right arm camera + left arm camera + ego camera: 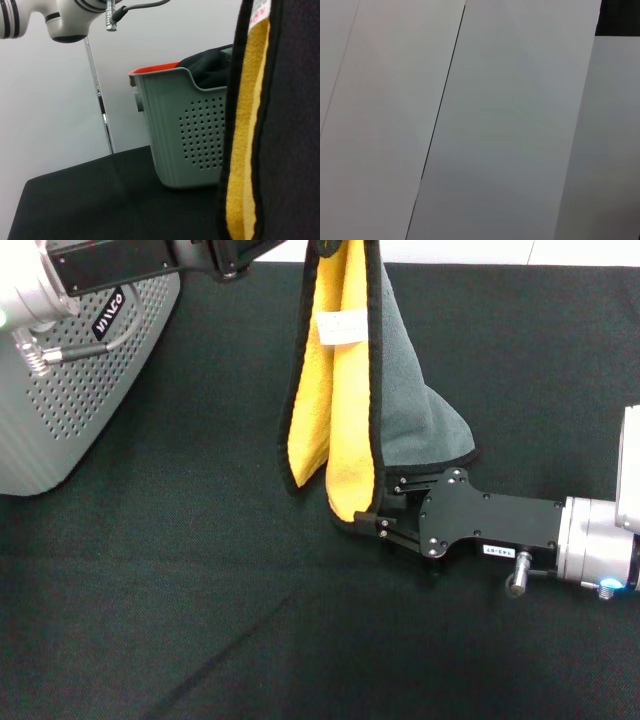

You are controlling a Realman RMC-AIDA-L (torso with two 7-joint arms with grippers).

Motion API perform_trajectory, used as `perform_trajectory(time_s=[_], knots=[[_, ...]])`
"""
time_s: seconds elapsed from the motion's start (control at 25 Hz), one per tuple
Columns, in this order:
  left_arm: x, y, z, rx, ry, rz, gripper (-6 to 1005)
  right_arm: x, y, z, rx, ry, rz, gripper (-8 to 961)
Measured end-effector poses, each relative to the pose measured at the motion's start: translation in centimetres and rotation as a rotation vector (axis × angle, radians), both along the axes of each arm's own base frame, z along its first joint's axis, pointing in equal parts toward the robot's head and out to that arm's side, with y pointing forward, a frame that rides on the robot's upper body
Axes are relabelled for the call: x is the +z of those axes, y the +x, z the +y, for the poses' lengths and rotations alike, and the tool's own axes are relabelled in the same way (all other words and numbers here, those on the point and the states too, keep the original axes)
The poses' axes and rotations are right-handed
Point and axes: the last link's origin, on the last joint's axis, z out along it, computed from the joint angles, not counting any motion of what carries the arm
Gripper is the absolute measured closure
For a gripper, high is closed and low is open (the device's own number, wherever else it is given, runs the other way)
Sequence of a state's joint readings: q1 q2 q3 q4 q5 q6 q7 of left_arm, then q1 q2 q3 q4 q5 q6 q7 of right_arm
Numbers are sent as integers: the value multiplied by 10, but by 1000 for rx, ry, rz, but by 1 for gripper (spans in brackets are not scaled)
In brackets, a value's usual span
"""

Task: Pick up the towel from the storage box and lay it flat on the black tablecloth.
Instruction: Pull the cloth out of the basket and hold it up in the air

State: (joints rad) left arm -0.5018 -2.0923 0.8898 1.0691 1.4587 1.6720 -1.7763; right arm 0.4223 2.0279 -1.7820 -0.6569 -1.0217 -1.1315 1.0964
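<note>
My left gripper point(335, 248) pinches the yellow-and-grey black-trimmed towel point(345, 380) aloft; right gripper point(378, 512) fingers are closing around its lower hem above the black tablecloth point(200, 590).

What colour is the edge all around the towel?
Black. The towel has black trim around its yellow and grey sides, clearest in the head view.

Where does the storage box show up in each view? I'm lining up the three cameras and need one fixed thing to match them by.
Head view: the storage box stands at the left edge on the black tablecloth, partly behind the left arm.
Left wrist view: not in it; only pale flat panels.
Right wrist view: the box sits mid-picture, beside the hanging towel.
Shared landmark: the towel, in head and right wrist views.
</note>
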Motion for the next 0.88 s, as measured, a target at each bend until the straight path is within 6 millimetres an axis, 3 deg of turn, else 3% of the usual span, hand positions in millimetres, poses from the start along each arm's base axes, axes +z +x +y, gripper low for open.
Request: perform_trajectory(time_s=[0.08,0.4,0.88], knots=[[0,0,0,1,0,0,982,0,0,-1,0,-1,1,628],[0,0,0,0,2,-1,981,0,5,-1,-7,2,-12,691],[1,-2,-2,4,0,-2,981,-1,7,-2,7,14,-22,869]])
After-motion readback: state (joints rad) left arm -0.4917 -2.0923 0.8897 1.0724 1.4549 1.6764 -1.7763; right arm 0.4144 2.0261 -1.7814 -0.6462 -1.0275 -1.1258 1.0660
